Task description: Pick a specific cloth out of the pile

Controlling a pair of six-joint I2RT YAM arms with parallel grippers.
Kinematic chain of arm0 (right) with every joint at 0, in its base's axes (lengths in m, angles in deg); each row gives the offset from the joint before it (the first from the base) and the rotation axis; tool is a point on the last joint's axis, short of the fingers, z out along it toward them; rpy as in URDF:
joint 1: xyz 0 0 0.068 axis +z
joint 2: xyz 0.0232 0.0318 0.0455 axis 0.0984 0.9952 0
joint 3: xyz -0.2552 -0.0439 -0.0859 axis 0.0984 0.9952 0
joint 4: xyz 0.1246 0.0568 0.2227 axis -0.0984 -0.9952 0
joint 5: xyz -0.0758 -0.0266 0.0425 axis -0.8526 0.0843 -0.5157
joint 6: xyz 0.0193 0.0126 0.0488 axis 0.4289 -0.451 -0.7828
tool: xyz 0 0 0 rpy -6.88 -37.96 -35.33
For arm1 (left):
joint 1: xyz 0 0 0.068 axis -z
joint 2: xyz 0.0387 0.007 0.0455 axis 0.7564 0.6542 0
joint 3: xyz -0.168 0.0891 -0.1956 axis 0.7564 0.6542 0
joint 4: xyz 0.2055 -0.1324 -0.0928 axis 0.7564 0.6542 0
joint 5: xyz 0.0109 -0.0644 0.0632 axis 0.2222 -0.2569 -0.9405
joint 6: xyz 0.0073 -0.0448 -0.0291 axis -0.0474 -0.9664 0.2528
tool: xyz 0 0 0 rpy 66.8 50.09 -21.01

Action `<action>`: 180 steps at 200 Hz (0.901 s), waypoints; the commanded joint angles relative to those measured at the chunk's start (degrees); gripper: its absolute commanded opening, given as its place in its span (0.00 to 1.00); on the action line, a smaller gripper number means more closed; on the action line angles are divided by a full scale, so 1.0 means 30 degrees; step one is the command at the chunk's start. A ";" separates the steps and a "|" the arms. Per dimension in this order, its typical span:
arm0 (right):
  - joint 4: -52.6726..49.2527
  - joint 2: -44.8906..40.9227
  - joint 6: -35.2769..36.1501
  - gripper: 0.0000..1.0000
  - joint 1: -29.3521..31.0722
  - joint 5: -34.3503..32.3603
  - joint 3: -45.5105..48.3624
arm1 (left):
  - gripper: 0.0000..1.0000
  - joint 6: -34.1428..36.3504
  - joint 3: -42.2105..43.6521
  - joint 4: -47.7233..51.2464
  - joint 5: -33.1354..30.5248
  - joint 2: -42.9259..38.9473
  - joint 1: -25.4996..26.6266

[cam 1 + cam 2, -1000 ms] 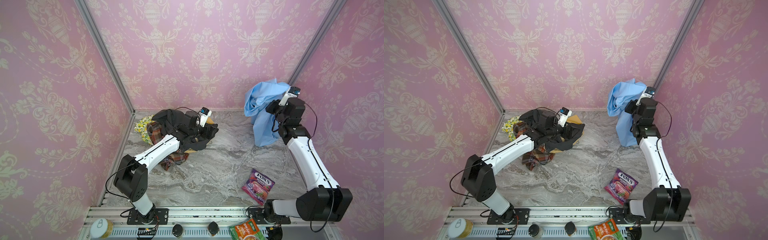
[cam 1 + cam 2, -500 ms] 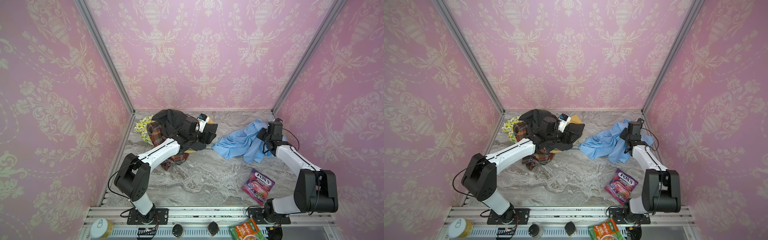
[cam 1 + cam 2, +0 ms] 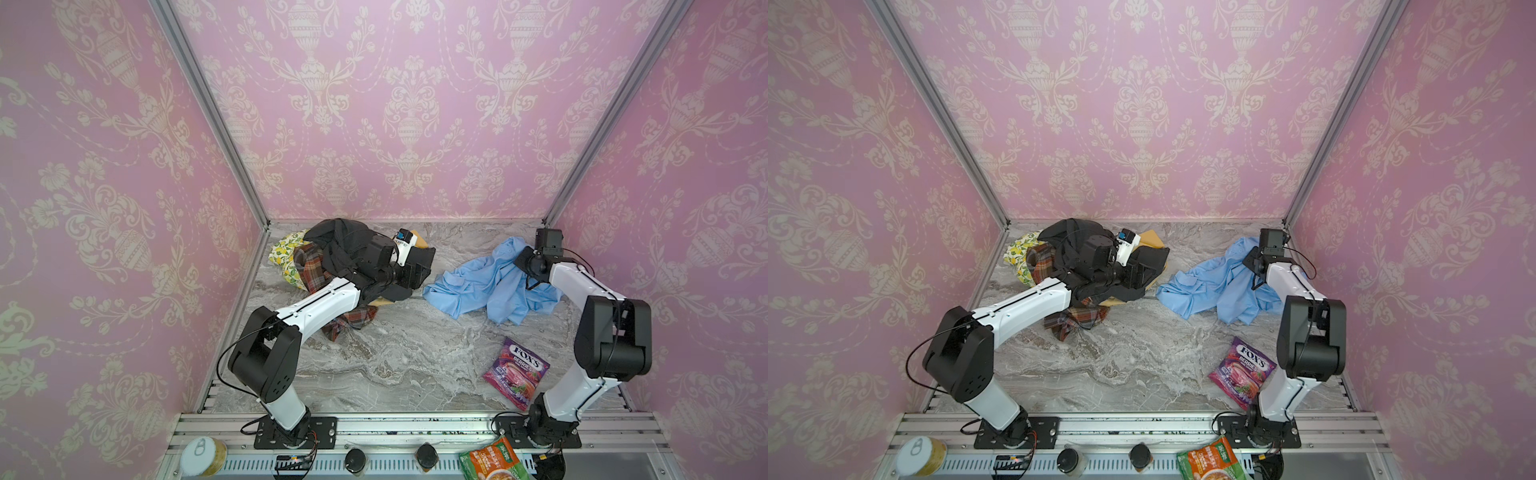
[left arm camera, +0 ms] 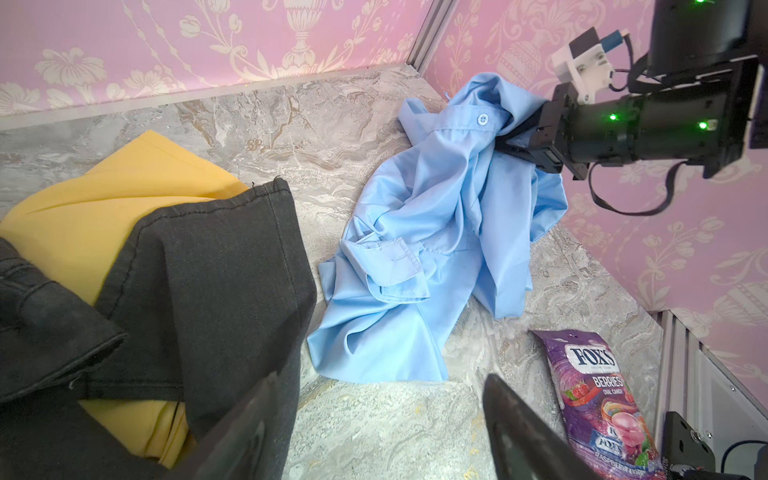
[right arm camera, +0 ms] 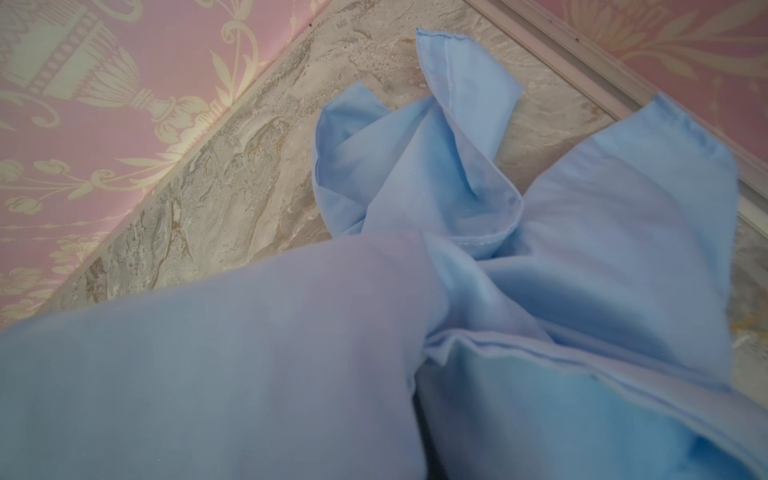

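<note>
Right wrist view: right pincer [image 4: 513, 143] buried in the cloth [image 5: 374, 332], tight on it; left wrist view: left pincer [image 4: 380, 399] wide, empty.

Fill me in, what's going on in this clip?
The right gripper is shut on a fold of the light blue shirt, which lies crumpled on the marble table, beside the pile of dark, plaid and yellow garments. The left gripper is open at the pile's edge, next to the black garment, holding nothing. A candy bag lies nearby.
</note>
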 commanded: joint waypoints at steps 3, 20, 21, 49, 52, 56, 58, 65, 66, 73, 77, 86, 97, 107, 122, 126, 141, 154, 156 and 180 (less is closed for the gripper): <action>-0.3282 0.2847 -0.0425 0.00 -0.0173 0.1593 -0.2361 | 0.79 -0.0350 -0.0372 -0.0138 -0.0360 0.0172 -0.0173; -0.4884 0.4859 0.0590 0.00 -0.0173 0.2354 -0.4567 | 0.79 -0.0410 -0.0554 -0.0076 -0.0271 0.0208 -0.0173; -0.4990 0.4972 0.0623 0.00 -0.0188 0.2388 -0.4718 | 0.79 -0.0418 -0.0570 -0.0074 -0.0281 0.0208 -0.0173; -0.6796 0.6947 0.1395 0.22 -0.0191 0.2493 -0.7830 | 0.79 -0.0426 -0.0718 0.0149 -0.0344 0.0296 -0.0173; -0.6946 0.7068 0.1495 0.23 -0.0176 0.2474 -0.8081 | 0.79 -0.0425 -0.0705 0.0161 -0.0381 0.0296 -0.0173; -0.7162 0.7215 0.1651 0.25 -0.0181 0.2416 -0.8452 | 0.79 -0.0425 -0.0703 0.0175 -0.0395 0.0295 -0.0173; -0.7268 0.7287 0.1724 0.26 -0.0183 0.2376 -0.8577 | 0.79 -0.0425 -0.0718 0.0217 -0.0426 0.0274 -0.0173; -0.7656 0.7339 0.1980 0.29 -0.0182 0.2180 -0.9165 | 0.79 -0.0425 -0.0676 0.0248 -0.0464 0.0252 -0.0173; -0.7709 0.7340 0.2036 0.30 -0.0178 0.2169 -0.9229 | 0.79 -0.0425 -0.0675 0.0249 -0.0465 0.0245 -0.0173; -0.7943 0.7182 0.2394 0.33 -0.0174 0.1997 -0.9505 | 0.79 -0.0439 -0.0623 0.0294 -0.0498 0.0187 -0.0175; -0.7995 0.6944 0.2560 0.36 -0.0184 0.1911 -0.9579 | 0.79 -0.0418 -0.0616 0.0334 -0.0495 0.0158 -0.0173; -0.8104 0.6157 0.3058 0.44 -0.0174 0.1664 -0.9529 | 0.79 -0.0425 -0.0586 0.0422 -0.0526 0.0052 -0.0173; -0.7908 0.4671 0.3640 0.56 -0.0061 0.0762 -0.8977 | 0.79 -0.0375 -0.0601 0.0613 -0.0608 -0.0104 -0.0173; -0.7551 0.3132 0.4172 0.66 0.0143 -0.0342 -0.8279 | 0.79 -0.0393 -0.0706 0.0964 -0.0696 -0.0228 -0.0173; -0.7294 0.1188 0.4886 0.81 0.0536 -0.1586 -0.7374 | 0.80 -0.0494 -0.1142 0.2006 -0.0699 -0.0279 -0.0201; -0.7246 0.0789 0.5109 0.84 0.0731 -0.1872 -0.7168 | 0.80 -0.0534 -0.1245 0.2294 -0.0768 -0.0289 -0.0202; -0.7079 -0.0594 0.5760 0.89 0.1371 -0.2897 -0.6297 | 0.80 -0.0688 -0.1398 0.3290 -0.1099 -0.0370 -0.0202; -0.6549 -0.1823 0.6301 0.93 0.2052 -0.3554 -0.5241 | 0.81 -0.0769 -0.1392 0.4095 -0.1446 -0.0544 -0.0202; -0.6463 -0.1996 0.6344 0.93 0.2163 -0.3672 -0.5094 | 0.81 -0.0782 -0.1381 0.4171 -0.1458 -0.0587 -0.0202; -0.4977 -0.4100 0.7685 0.94 0.3583 -0.2827 -0.2666 | 0.81 -0.0943 -0.0988 0.5072 -0.1479 -0.1101 -0.0217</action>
